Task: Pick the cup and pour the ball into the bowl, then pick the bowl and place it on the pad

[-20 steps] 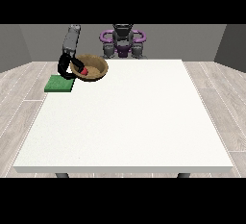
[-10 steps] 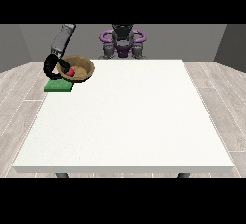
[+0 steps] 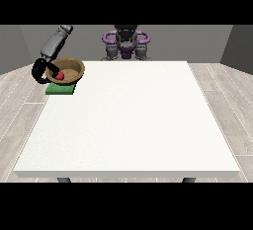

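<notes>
The black hand at the view's left [image 3: 40, 70] is curled round the rim of the brown wooden bowl [image 3: 69, 69], red ball [image 3: 60, 76] inside, over the green square pad [image 3: 60, 90]; seemingly the placing step, next lowering and releasing

The brown bowl [image 3: 69, 69] — red ball [image 3: 60, 75] inside — sits over the green pad [image 3: 60, 90] at the table's far-left edge.

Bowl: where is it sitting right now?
In the front view the bowl is at the table's far corner at the view's left, over the green pad, with the red ball inside and the hand at its rim.
</notes>
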`<act>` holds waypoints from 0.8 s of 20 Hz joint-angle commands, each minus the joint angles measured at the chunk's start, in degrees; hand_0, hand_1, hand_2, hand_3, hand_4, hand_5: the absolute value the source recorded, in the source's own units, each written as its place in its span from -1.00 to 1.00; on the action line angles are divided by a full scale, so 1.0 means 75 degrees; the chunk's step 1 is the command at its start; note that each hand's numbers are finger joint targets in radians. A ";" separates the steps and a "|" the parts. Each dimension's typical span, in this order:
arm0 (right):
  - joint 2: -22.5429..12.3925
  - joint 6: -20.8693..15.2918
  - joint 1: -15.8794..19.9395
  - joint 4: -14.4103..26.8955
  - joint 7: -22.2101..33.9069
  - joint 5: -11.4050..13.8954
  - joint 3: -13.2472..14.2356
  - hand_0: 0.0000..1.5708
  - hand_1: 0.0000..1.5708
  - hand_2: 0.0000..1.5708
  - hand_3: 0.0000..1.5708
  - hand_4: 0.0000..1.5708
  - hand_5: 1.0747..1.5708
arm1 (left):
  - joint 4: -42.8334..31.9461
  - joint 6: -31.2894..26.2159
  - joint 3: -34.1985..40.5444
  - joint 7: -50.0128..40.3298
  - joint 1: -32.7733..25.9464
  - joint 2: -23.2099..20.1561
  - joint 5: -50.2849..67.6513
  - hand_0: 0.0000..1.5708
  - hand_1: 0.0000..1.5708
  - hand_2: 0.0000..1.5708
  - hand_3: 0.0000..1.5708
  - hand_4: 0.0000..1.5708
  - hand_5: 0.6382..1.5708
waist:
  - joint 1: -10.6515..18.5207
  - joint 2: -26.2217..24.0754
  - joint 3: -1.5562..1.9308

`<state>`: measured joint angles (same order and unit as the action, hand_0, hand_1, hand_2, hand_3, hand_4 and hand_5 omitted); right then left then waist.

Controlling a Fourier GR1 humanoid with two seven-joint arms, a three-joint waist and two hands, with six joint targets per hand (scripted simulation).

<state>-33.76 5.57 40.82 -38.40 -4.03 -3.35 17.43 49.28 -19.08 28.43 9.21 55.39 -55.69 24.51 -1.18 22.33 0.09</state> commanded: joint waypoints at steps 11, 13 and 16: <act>-0.1455 0.0928 0.0133 0.1531 -0.1563 -0.0098 0.0716 1.00 1.00 1.00 -0.32 0.62 0.97 | 0.1328 0.0332 0.0196 -0.0517 -0.0215 -0.0051 0.0536 -1.00 -1.00 -1.00 -1.00 -1.00 0.92 | 0.0197 0.0600 0.0003; -0.1250 0.0877 0.0456 0.1329 -0.0631 0.0021 0.0418 1.00 1.00 1.00 0.13 0.60 0.98 | 0.1043 0.0350 -0.0173 -0.0595 -0.0241 0.0230 0.0353 -1.00 -1.00 -1.00 -1.00 -1.00 0.92 | 0.0118 -0.0016 -0.0008; -0.1208 0.0673 0.0243 0.1268 -0.0704 0.0326 0.0172 1.00 1.00 1.00 0.31 0.56 0.99 | 0.0925 0.0265 -0.0193 -0.0667 -0.0476 0.0287 0.0390 -1.00 -1.00 -1.00 -1.00 -1.00 0.92 | 0.0255 -0.0313 -0.0010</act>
<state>-42.87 10.66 42.96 -28.46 -10.27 -2.35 20.25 57.00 -17.25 27.93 4.62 53.55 -54.78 27.78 0.76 22.85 0.05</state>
